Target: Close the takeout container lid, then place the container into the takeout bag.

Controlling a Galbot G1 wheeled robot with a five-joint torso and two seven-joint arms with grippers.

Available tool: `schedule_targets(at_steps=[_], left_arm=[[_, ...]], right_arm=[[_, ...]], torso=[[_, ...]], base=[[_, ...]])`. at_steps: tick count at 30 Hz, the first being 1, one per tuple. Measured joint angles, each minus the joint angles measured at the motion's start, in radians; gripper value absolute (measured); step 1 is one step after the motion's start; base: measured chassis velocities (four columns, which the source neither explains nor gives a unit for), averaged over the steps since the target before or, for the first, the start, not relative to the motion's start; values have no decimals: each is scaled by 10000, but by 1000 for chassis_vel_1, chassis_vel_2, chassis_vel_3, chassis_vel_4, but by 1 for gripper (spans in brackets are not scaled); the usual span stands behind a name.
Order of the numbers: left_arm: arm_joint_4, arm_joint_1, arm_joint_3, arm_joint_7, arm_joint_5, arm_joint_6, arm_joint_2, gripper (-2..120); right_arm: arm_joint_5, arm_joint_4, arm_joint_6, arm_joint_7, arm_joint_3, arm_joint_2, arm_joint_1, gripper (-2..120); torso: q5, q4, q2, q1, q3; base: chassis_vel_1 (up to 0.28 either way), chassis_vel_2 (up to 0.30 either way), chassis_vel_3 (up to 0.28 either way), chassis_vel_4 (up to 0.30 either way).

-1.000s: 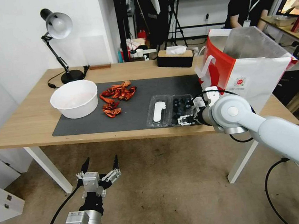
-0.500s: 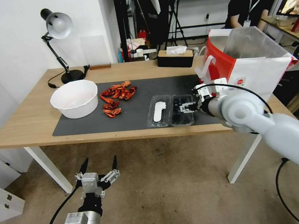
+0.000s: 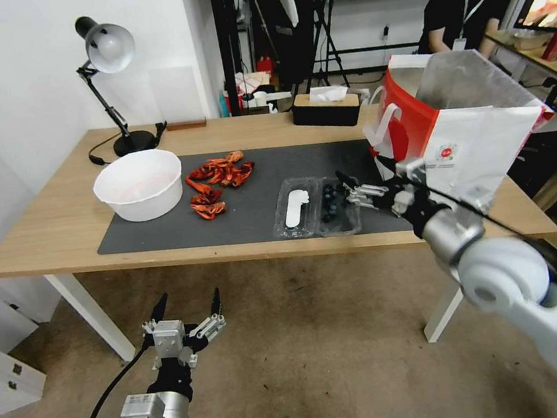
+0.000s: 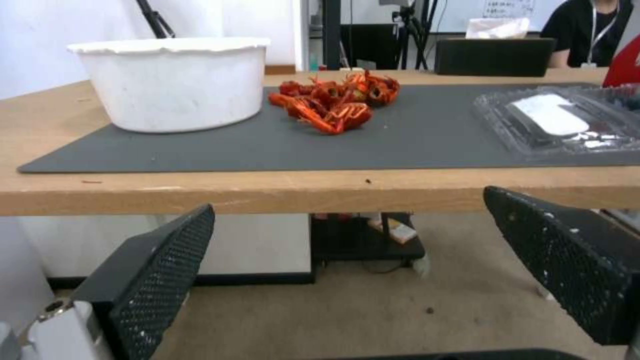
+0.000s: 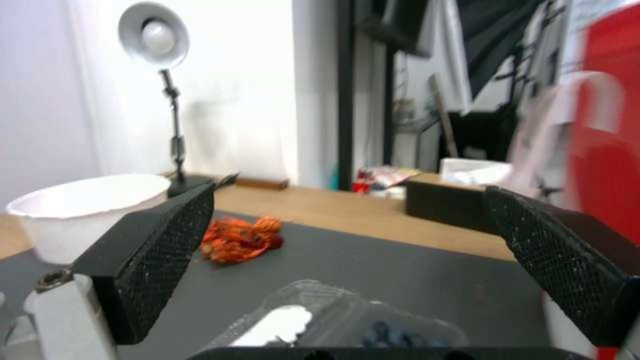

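Right claw (image 3: 349,193) spread wide above takeout container (image 3: 316,206): clear clamshell lying open, lid (image 3: 296,207) flat, berries exposed.

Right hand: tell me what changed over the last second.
The right hand rose higher over the bag-side end of the takeout container, above the berries, fingers open, holding nothing. The lid lies open as before; the left hand stays parked in front of the table.

We see a clear, glossy plastic container (image 3: 316,206) on a matt dark mat (image 3: 243,196) over a pale wood-grain surface (image 3: 52,221). The bag (image 3: 468,134) is white and red paper with crinkled silver foil inside. The bowl (image 3: 138,185) looks matt white. Our gripper pads (image 4: 160,267) are black, finely dimpled.
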Motion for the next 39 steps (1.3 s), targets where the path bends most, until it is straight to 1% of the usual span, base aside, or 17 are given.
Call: schedule_targets(at_steps=[3,4,6,8,9,11,18,25,28,29,32,33,35,36,37,38,39], left_arm=[[-32,-22,35,17,-108,22,42,100],[-32,-22,35,17,-108,22,42,100],[-33,-50,107,29,-216,72,95,100],[-33,-55,114,29,-222,78,98,100],[-6,-107,179,42,-281,122,135,100],[50,-160,306,106,-351,148,172,100],[264,-271,600,155,-549,190,207,100],[421,-377,795,163,-621,252,239,100],[408,-437,920,149,-964,391,288,100],[372,-449,957,139,-1114,435,310,100],[-121,-598,1406,-169,-2727,852,586,100],[-121,-598,1406,-169,-2727,852,586,100],[-805,-949,1932,-882,-4567,1455,883,100],[-805,-949,1932,-882,-4567,1455,883,100],[-959,-1024,2027,-1059,-4942,1549,926,100],[-1339,-1143,2191,-1525,-5818,1632,966,100],[-1339,-1143,2191,-1525,-5818,1632,966,100]], right_arm=[[-1219,49,925,-203,1192,1137,-1739,100],[-1219,49,925,-203,1192,1137,-1739,100],[-1881,38,1632,-521,1956,2097,-2981,100],[-1915,33,1689,-543,1995,2168,-3079,100],[-2212,-68,2177,-791,2237,2791,-3981,100],[-2577,-243,2708,-908,2295,3334,-4669,100],[-3204,-684,3428,-952,2102,4338,-5511,100],[-3230,-934,3456,-942,2005,4621,-5514,100],[-3223,-1000,3389,-924,1983,4657,-5485,100],[-3220,-1009,3377,-924,1976,4659,-5485,100],[-3199,-1031,3292,-924,1934,4656,-5470,100],[-3199,-1031,3292,-924,1934,4656,-5470,100],[-3144,-987,3116,-923,1854,4595,-5430,100],[-3144,-987,3116,-923,1854,4595,-5430,100],[-3117,-973,3041,-922,1797,4546,-5381,100],[-3050,-972,2862,-921,1586,4384,-5192,100],[-3050,-972,2862,-921,1586,4384,-5192,100]], torso=[[-5,-10,1,-1,0],[-5,-10,1,-1,0],[-5,-8,0,-1,0],[-6,-5,0,-1,-1],[-4,-7,1,-1,0],[-7,-7,1,-2,-1],[-6,-5,0,-1,0],[-5,-4,-1,1,1],[-5,-4,-1,1,1],[-6,-4,-2,1,1],[-6,-3,-1,1,1],[-6,-3,-1,1,1],[-5,-9,-1,1,1],[-5,-9,-1,1,1],[-6,-11,-1,1,1],[-4,-11,-1,1,1],[-4,-11,-1,1,1]], base=[[0,0,0,0],[0,0,0,0],[0,0,0,0],[0,0,0,0],[0,0,0,0],[0,0,0,0],[0,0,0,0],[0,0,0,0],[0,0,0,0],[0,0,0,0],[0,0,0,0],[0,0,0,0],[0,0,0,0],[0,0,0,0],[0,0,0,0],[0,0,0,0],[0,0,0,0]])
